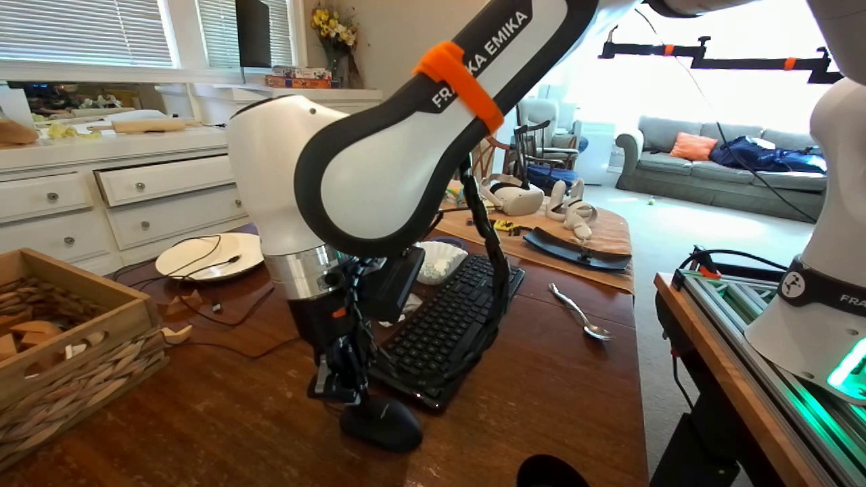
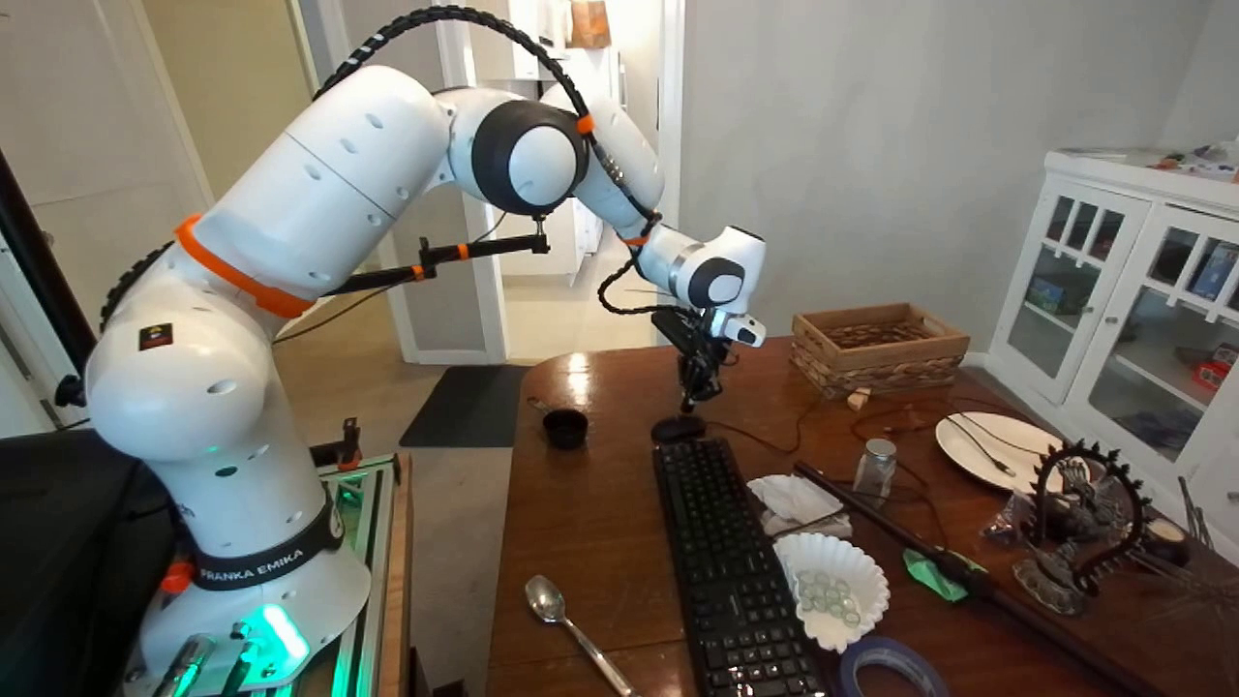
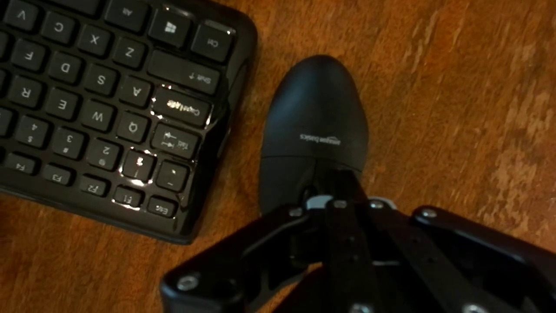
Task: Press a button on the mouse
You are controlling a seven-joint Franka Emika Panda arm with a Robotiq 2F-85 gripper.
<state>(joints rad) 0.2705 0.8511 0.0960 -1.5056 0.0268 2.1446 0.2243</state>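
The black oval mouse (image 3: pixel 316 104) lies on the wooden table, its domed back and the split between its buttons showing in the wrist view. It also shows in both exterior views (image 1: pixel 387 427) (image 2: pixel 678 430). My gripper (image 3: pixel 343 176) is shut with nothing visible between its fingers. It points down over the front of the mouse, and its fingertips overlap the button on the right side of the wrist picture. The gripper also shows in both exterior views (image 1: pixel 362 398) (image 2: pixel 688 407). I cannot tell whether the fingertips touch the button. The front end of the mouse is hidden behind the gripper.
The long black keyboard (image 3: pixel 108 91) lies close beside the mouse. A small black cup (image 2: pixel 565 429) and a spoon (image 2: pixel 571 620) are on the table (image 1: pixel 541 379). A wicker basket (image 1: pixel 74 338), a white plate (image 1: pixel 213 257) and a thin cord (image 1: pixel 237 355) lie farther off.
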